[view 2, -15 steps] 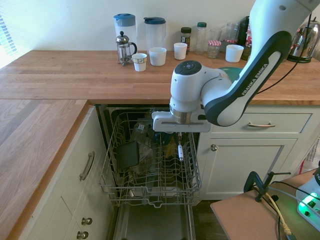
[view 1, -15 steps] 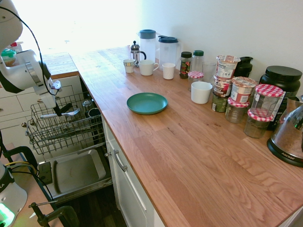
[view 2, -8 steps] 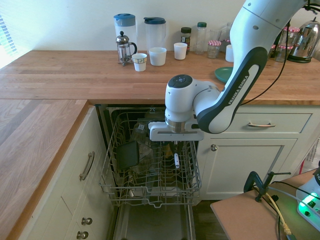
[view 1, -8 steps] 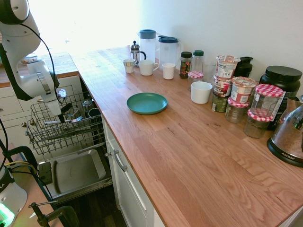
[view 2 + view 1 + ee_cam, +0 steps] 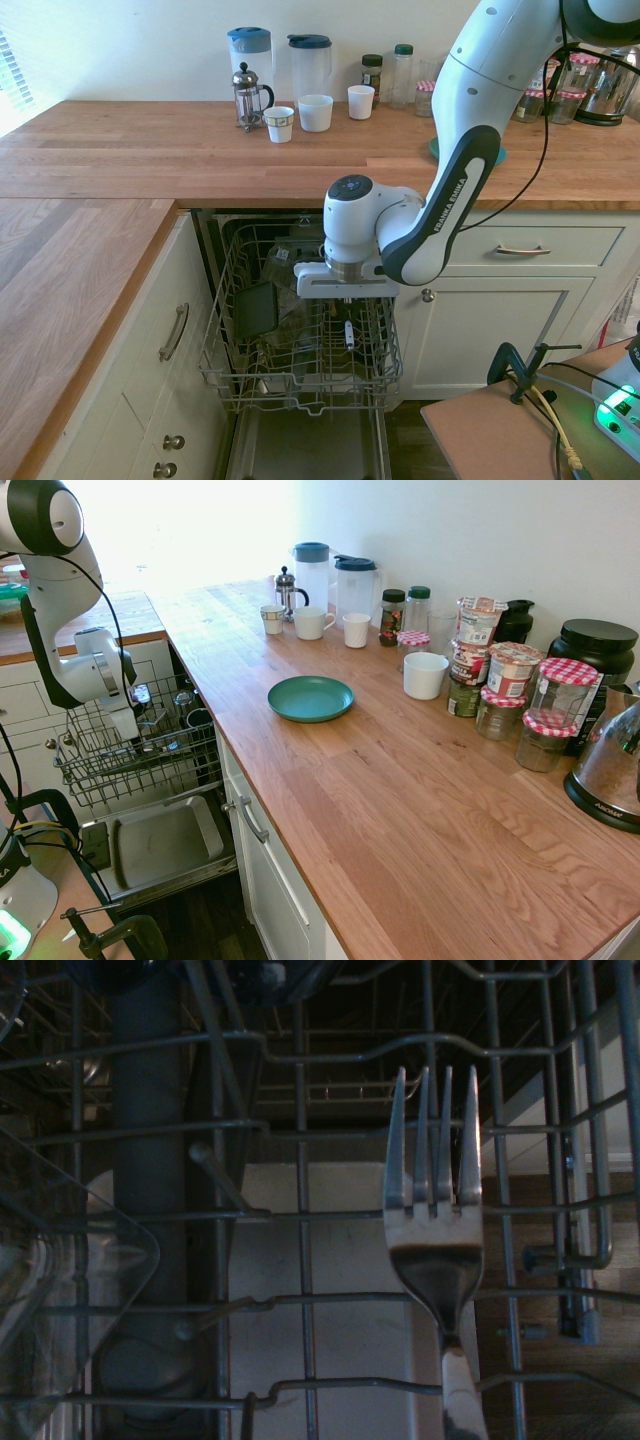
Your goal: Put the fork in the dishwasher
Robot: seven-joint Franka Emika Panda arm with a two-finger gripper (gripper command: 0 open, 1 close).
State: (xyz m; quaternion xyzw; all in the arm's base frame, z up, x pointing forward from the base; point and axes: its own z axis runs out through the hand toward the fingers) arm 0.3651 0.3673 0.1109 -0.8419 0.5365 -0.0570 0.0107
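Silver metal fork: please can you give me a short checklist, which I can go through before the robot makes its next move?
1. Silver metal fork in the grip of the black-fingered gripper: ok.
2. Grey wire dish rack pulled out from under the counter: ok.
3. Fork over the rack, within its sides: ok.
4. Fork apart from the clear, see-through item in the rack: ok, a gap shows in the wrist view.
5. Fork resting on the wires: cannot tell; its height above them is unclear.
6. Fork released: not ok, the fingers are shut on it.
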